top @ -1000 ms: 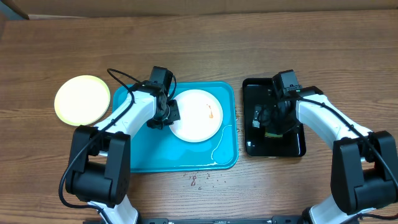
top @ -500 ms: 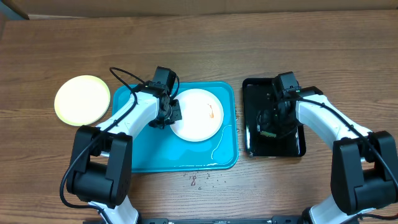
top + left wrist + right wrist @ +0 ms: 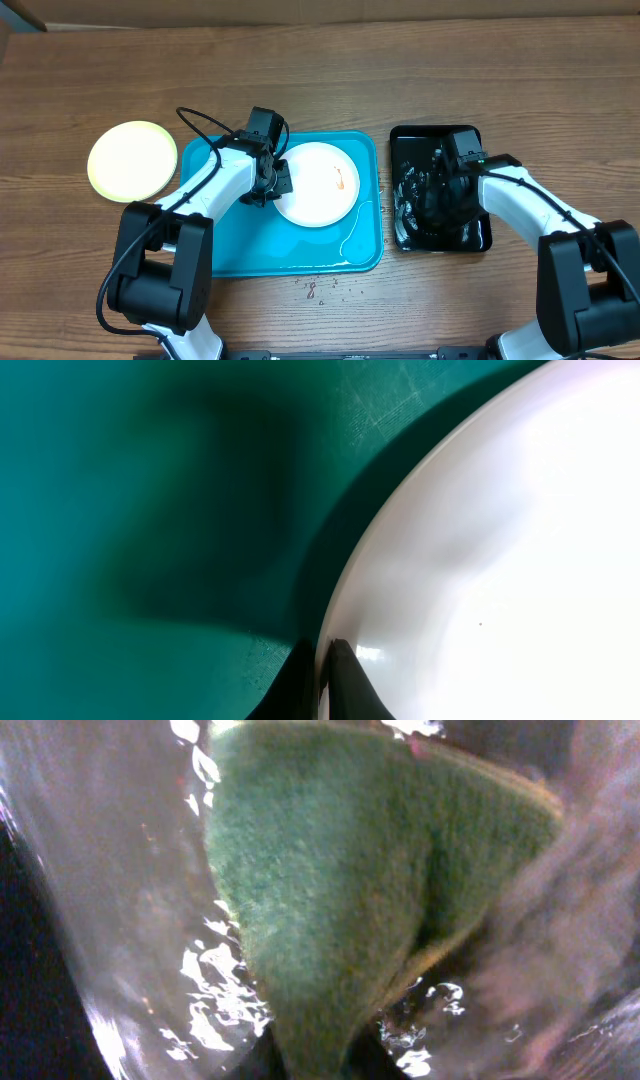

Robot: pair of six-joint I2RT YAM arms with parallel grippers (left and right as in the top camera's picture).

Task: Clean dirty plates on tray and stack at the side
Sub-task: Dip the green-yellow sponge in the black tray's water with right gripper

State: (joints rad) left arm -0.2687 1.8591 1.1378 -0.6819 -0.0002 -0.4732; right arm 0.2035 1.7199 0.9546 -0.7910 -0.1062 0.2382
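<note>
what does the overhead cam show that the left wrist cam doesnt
Only overhead: the yellow-green plate beside the turquoise tray, the black tray under the right gripper, an orange smear on the white plate. Only left wrist: the left gripper closed on that plate's rim, close up. Both: the white plate resting on the turquoise tray.

Robot lab bench, not a kitchen: left arm (image 3: 205,190) & right arm (image 3: 530,195) mounted at near edge of wood-grain table (image 3: 520,60), loose cable (image 3: 195,120), blue tray (image 3: 240,250) staged.

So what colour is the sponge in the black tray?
Green, with a yellowish edge; the sponge shows best in the right wrist view.
</note>
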